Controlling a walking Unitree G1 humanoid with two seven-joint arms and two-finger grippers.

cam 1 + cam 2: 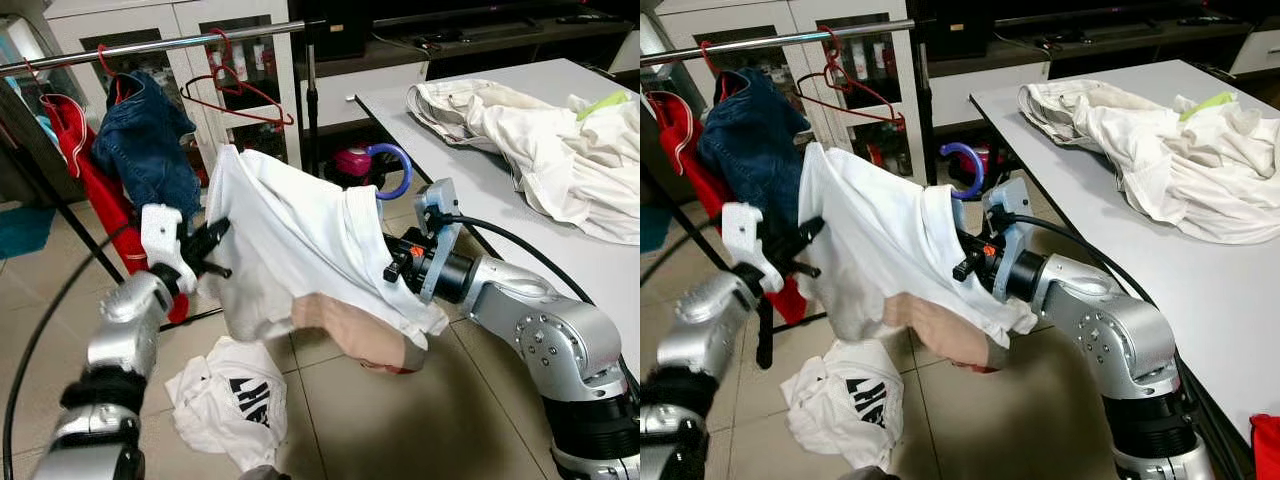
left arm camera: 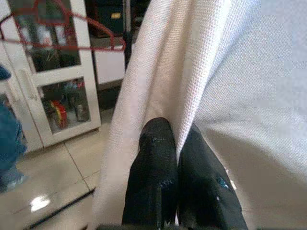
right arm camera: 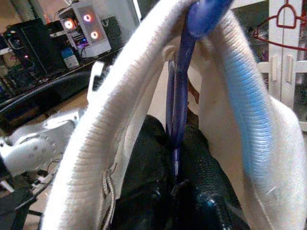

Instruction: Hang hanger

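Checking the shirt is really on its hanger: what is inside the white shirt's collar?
A blue hanger runs through the white shirt, its hook poking out. The right gripper pinches it at the collar. The hanger's shoulders are covered by cloth.

This is a lived-in room of a home, with a beige tiled floor [image 1: 400, 400] and white glass-door cabinets [image 1: 150, 40] along the wall. A metal clothes rail [image 1: 150, 45] carries a denim garment [image 1: 145, 140] and an empty red hanger [image 1: 240, 90], while crumpled laundry [image 1: 540, 130] lies heaped on a white table [image 1: 560, 250]. A lit desktop computer [image 3: 84, 28] stands nearby.
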